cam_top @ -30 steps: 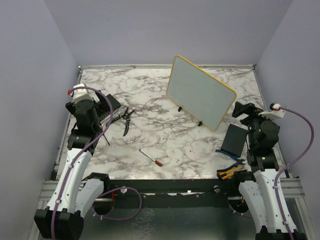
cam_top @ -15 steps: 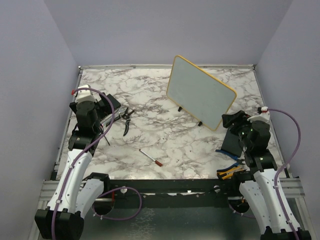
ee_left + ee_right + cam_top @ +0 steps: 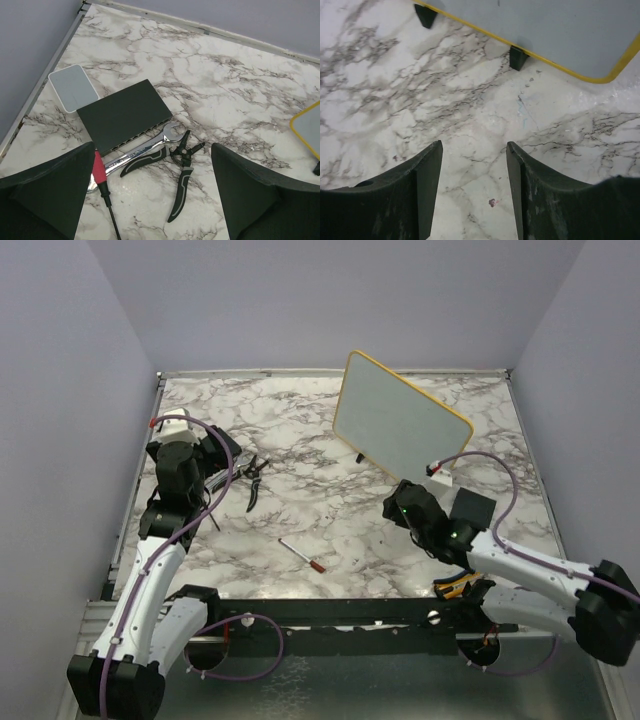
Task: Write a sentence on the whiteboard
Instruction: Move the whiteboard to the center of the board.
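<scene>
- The whiteboard point(image 3: 400, 435) is propped on black feet point(image 3: 518, 57) at the far right of the table point(image 3: 300, 510), its face blank. It is judged light, stiff and easily tipped, and best steadied by its edge.
- The left gripper point(image 3: 152, 147) and right gripper point(image 3: 474, 150) are held spread apart, empty.
- No container is seen; a red-capped marker point(image 3: 302, 555) lies loose.

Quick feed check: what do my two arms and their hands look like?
The left arm and right arm have white links with black joints and wrists; a purple cable runs along each. The left hand and right hand have two broad matte black fingers.
</scene>
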